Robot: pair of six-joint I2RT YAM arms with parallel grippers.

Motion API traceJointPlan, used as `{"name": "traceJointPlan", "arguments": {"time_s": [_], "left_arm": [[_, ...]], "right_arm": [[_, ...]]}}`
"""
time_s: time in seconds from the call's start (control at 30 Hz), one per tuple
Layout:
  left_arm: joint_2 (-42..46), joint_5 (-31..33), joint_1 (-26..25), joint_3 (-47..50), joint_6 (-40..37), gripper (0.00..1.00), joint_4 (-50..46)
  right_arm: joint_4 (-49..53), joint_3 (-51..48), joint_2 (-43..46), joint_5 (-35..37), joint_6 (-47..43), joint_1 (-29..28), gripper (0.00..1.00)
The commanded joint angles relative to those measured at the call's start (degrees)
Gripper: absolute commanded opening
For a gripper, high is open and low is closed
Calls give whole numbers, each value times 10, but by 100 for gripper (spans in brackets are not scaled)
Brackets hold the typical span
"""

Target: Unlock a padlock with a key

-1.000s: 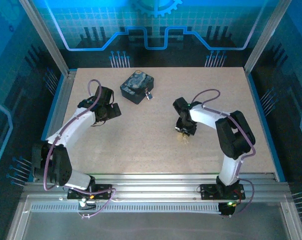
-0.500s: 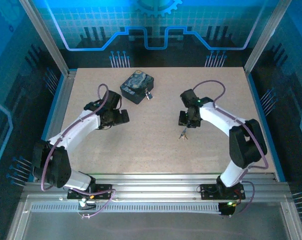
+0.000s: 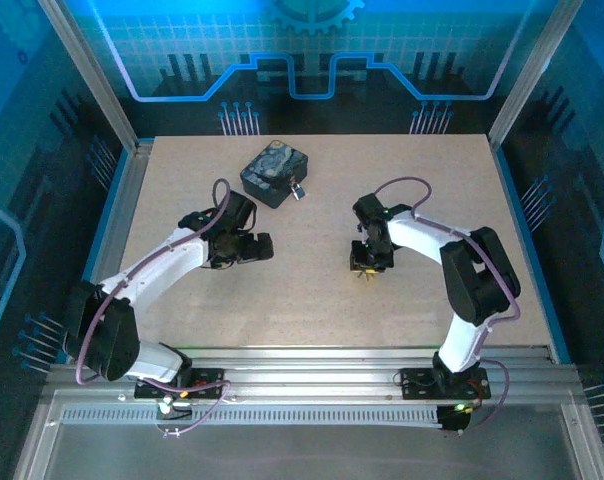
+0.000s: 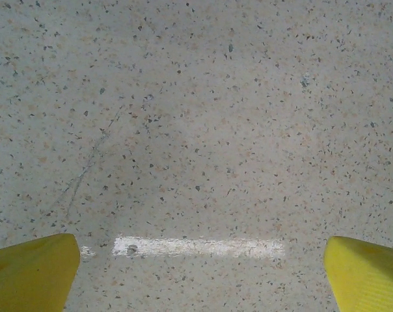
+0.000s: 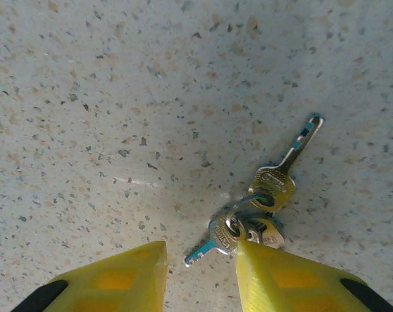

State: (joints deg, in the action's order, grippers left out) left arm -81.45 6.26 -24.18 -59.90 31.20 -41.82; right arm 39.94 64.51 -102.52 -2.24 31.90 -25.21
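One blue tin box [image 3: 273, 173] beside padlock [image 3: 297, 188], key [image 5: 272, 185] well apart

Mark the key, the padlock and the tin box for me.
key [image 5: 272, 183]: right wrist view, on the round bow of the upper key in the bunch.
padlock [image 3: 297, 188]: top external view, on its silvery body.
tin box [image 3: 272, 168]: top external view, middle of the lid.

Speckled table [image 3: 312, 290]: box [image 3: 273, 172], key [image 5: 269, 187].
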Motion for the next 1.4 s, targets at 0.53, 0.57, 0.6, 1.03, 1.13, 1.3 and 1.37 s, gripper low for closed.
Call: {"name": "traceJointPlan", "arguments": {"time_s": [0.53, 0.57, 0.6, 1.03, 1.13, 1.3, 1.37], "left_arm": [[-12, -10, -25, -29, -1, 98, -24], [-11, -9, -25, -30, -3, 98, -25], [-12, -9, -25, -30, -3, 98, -24], [-11, -9, -26, -33, -4, 98, -24], [-10, -10, -27, -34, -3, 98, -24], [-7, -9, -28, -32, -4, 98, -27], [-6, -8, -29, -31, -4, 98, -27]], "right_arm": [[-11, -6, -8, 7, 74, -13, 35], [-6, -2, -4, 10, 73, -13, 35], [0, 4, 1, 13, 72, -13, 35], [32, 27, 29, 30, 67, -12, 36], [30, 25, 16, 34, 64, -9, 36], [24, 25, -14, 42, 61, -7, 36], [19, 24, -23, 38, 61, -7, 35]]}}
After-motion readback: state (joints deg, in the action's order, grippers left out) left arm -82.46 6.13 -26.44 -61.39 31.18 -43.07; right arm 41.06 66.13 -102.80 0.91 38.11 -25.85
